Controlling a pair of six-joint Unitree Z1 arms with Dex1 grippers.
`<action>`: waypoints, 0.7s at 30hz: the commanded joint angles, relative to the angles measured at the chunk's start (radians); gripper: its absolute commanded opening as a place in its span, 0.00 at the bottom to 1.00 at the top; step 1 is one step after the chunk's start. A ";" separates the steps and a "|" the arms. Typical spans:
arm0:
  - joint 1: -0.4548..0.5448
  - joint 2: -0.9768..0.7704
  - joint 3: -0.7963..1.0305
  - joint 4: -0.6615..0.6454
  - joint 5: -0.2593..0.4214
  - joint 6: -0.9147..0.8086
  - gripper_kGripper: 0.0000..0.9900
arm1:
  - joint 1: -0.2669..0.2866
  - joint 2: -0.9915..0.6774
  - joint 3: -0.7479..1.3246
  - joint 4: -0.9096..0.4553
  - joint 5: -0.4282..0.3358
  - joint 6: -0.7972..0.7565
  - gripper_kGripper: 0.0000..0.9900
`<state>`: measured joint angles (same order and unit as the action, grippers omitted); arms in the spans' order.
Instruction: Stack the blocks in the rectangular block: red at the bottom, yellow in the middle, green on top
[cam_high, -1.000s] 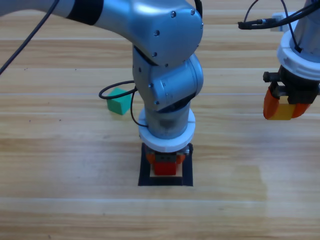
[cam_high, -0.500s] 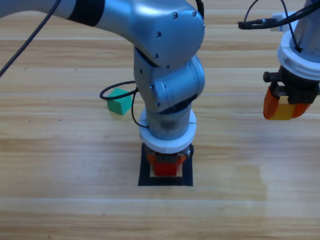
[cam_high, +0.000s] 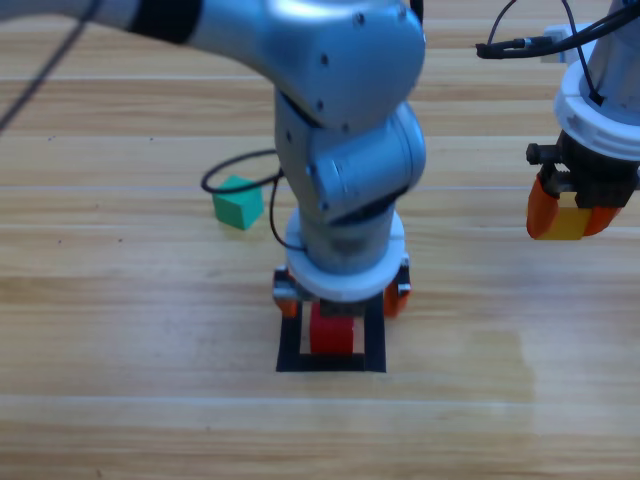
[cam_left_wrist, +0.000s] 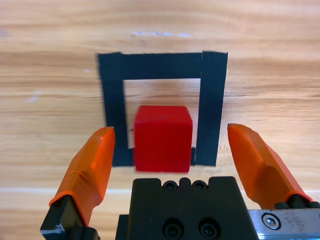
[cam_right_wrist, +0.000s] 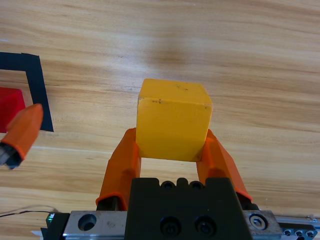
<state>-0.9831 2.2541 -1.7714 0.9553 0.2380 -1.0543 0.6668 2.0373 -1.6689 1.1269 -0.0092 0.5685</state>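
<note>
Left wrist view: left gripper (cam_left_wrist: 170, 155) spread wide, clear of red cube (cam_left_wrist: 163, 138) inside tape outline (cam_left_wrist: 211, 100); right gripper (cam_right_wrist: 171, 150) pinches yellow cube (cam_right_wrist: 173, 119).

Left gripper (cam_left_wrist: 170, 165) sits over the rectangular block (cam_high: 331, 358), jaws spread clear of the red cube (cam_left_wrist: 162, 138); gaps on both sides. Left arm bulk blocks approach from the top edge of the high view. Green cube (cam_high: 238, 203) lies well left, bare table around it. Right gripper (cam_right_wrist: 172, 150), clamped on the yellow cube (cam_right_wrist: 172, 119), hangs over bare wood at right; open table between it and the tape.
</note>
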 joint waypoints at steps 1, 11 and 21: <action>-0.026 -0.130 -0.186 0.184 0.096 -0.018 0.96 | 0.019 0.014 0.023 0.001 0.005 -0.010 0.24; -0.023 -0.680 -0.120 0.364 0.374 0.175 1.00 | 0.224 0.067 -0.009 0.001 -0.037 0.031 0.23; 0.032 -0.843 0.023 0.365 0.414 0.533 0.98 | 0.352 0.158 -0.187 0.005 -0.029 0.212 0.24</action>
<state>-0.9735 1.4431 -1.7803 1.3141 0.6415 -0.5867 0.9377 2.1034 -1.7828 1.1269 -0.0283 0.6915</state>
